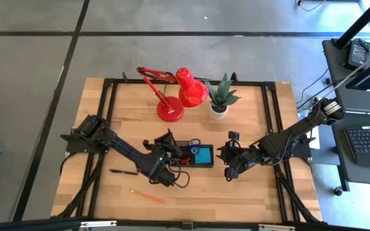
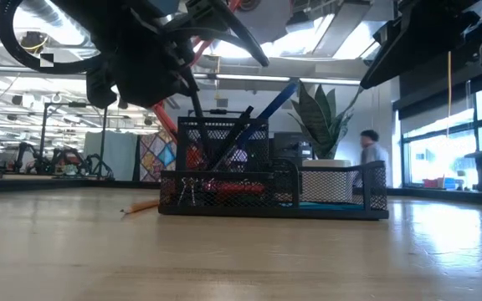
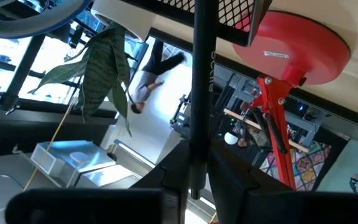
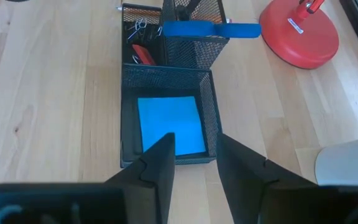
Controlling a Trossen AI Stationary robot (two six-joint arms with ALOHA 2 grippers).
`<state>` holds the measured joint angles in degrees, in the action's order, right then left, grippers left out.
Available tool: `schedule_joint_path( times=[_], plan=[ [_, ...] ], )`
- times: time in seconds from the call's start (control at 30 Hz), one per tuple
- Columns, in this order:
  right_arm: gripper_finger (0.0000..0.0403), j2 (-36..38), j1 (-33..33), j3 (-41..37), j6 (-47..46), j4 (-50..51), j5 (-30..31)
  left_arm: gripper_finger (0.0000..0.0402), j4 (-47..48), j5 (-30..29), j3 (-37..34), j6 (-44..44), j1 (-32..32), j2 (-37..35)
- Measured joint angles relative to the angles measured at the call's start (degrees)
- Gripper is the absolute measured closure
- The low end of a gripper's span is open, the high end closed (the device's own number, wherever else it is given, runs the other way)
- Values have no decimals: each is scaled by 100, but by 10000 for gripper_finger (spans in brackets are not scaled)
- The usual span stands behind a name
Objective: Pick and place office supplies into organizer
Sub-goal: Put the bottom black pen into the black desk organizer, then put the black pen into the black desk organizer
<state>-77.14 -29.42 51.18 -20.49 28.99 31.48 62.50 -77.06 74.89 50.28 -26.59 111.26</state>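
Note:
The organizer [image 1: 198,165] [image 2: 224,196] is a black mesh tray with a tall cup, at the table's middle. Blue-handled scissors [image 4: 210,29] [image 2: 279,100] stick out of the cup. A blue note pad [image 4: 169,123], a red eraser [image 4: 143,55] and clips [image 4: 135,28] lie in the low compartments. My left gripper [image 1: 167,149] [image 3: 194,186] hovers over the cup, shut on a black pen [image 3: 197,93]. My right gripper [image 1: 227,160] [image 4: 194,146] is open, just right of the organizer, touching nothing. Another black pen [image 1: 124,171] and an orange pencil [image 1: 148,196] [image 2: 141,205] lie on the table. My left gripper pinches the black pen between its two fingers near the pen's upper end [image 3: 194,177]. The fingers come nearly from the side and the pen runs steeply across their line. It stands nearly upright [image 2: 197,113], its lower end reaching the mesh cup [image 3: 229,12].
A red desk lamp [image 1: 178,93] [image 4: 300,31] and a potted plant [image 1: 220,99] stand behind the organizer toward the far edge. Bare wood lies along the near edge, around the loose pen and pencil. A person [image 2: 371,155] shows in the room beyond.

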Motion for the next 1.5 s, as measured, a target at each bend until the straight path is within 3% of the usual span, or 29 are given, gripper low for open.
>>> schedule_joint_path(
  times=[0.37, 0.53, 0.6, 0.7, 0.93, 1.03, 1.27, 1.5],
  plan=[
    [283, 0, -1, 0, 0, 2, 0, 333, 0, -82, 0, 0, 0, 0],
    [283, 0, -1, 0, 0, 2, 0, 331, 0, -628, 0, -23, -10, 0],
    [283, 0, 0, 0, 0, 2, 0, 331, 6, -873, 7, -185, -33, 0],
    [283, 0, -1, 0, 0, 4, 0, 331, 54, -777, 144, -741, -94, -2],
    [283, 0, -1, 2, -4, 29, 0, 331, 420, 305, 391, -2477, -388, -459],
    [283, 0, -1, 2, -20, 50, 0, 331, 643, 956, 393, -3602, -546, -881],
    [283, 0, -1, 2, -13, 68, 0, 331, 769, 3261, 353, -6608, -667, -1963],
    [283, 0, -1, 2, -11, 63, 0, 313, 802, 5383, -49, -7990, -669, -2382]
  ],
)
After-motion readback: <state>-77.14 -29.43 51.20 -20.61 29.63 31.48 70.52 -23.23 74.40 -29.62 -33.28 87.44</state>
